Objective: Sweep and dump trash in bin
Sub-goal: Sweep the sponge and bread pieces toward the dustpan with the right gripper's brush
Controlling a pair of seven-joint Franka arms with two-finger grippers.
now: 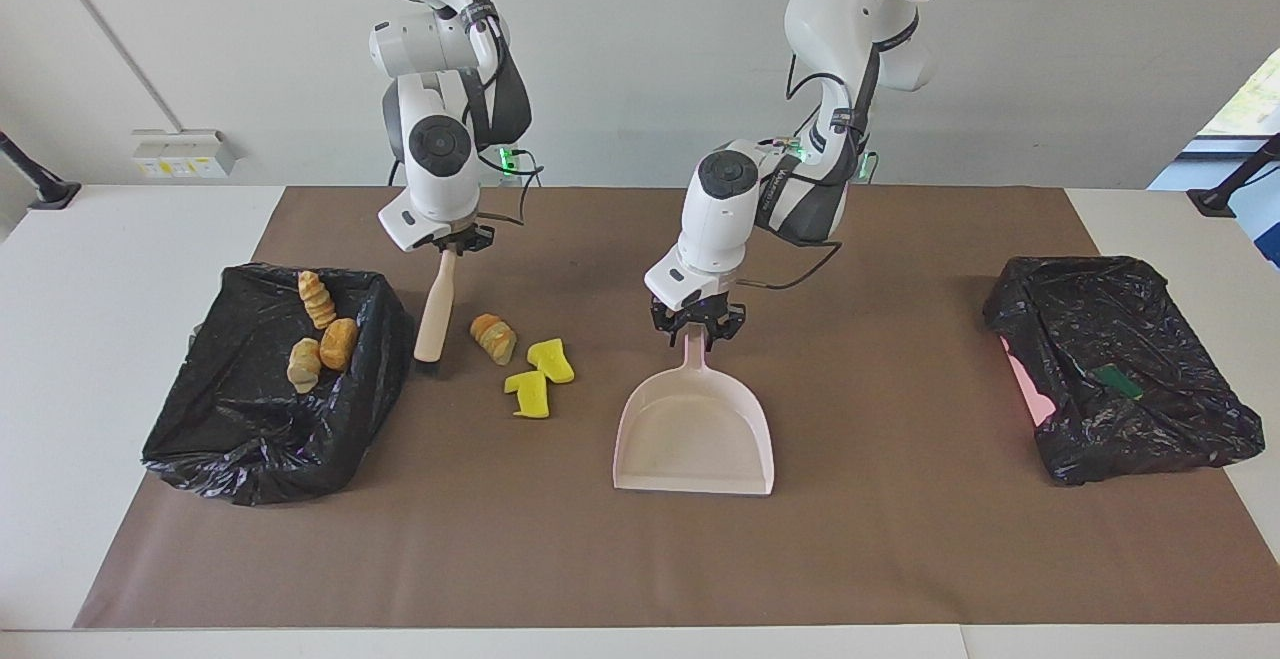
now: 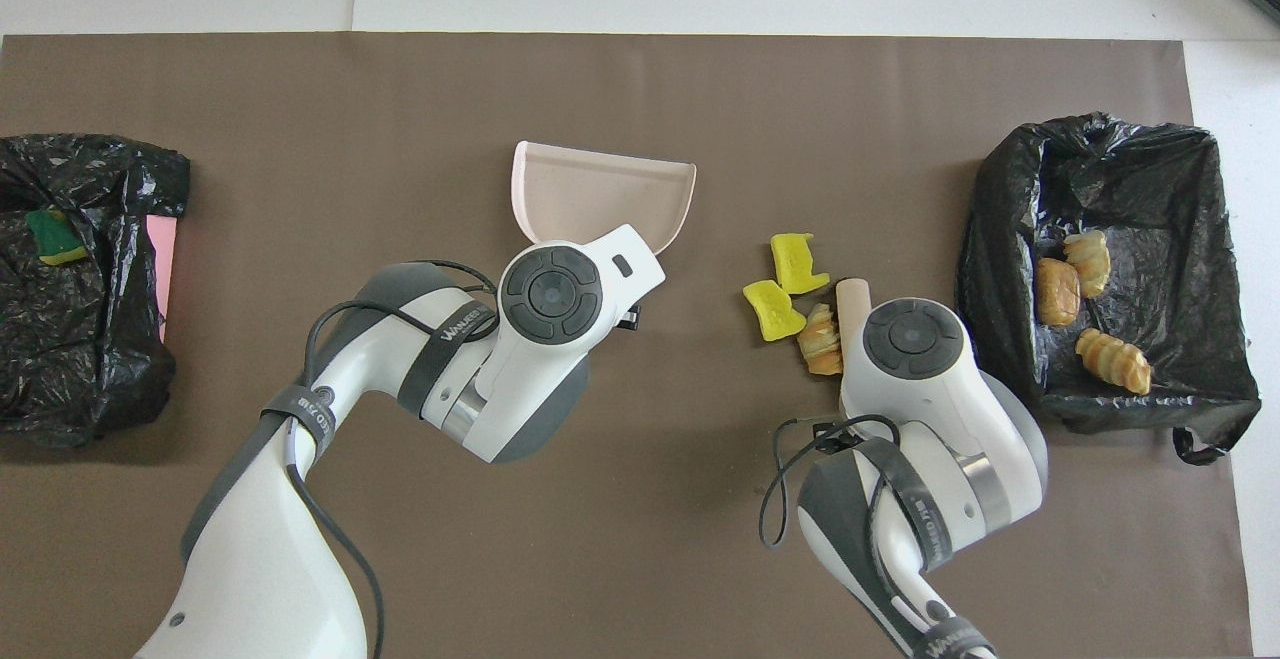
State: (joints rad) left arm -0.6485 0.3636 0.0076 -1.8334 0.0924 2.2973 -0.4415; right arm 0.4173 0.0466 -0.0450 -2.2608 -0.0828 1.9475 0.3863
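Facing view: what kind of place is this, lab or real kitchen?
Likely a robotics lab: two arms mounted at a white table covered by a brown mat, plain white wall, staged props like bag-lined bins and a dustpan.

Two arms of glossy white, rounded segments. Each wrist housing carries a round dark grey cap, at the twelve o'clock side of its gripper in the facing view. Dark grey bands ring the joints; one band on the left arm [image 2: 300, 499] bears small white lettering. Thin black cables loop loosely off both forearms, that of the right arm [image 2: 900, 459] curling at its nine o'clock side in the overhead view. The left gripper [image 1: 697, 325] and the right gripper [image 1: 452, 242] are small black assemblies under white flanges. A green light glows at the right arm's base.
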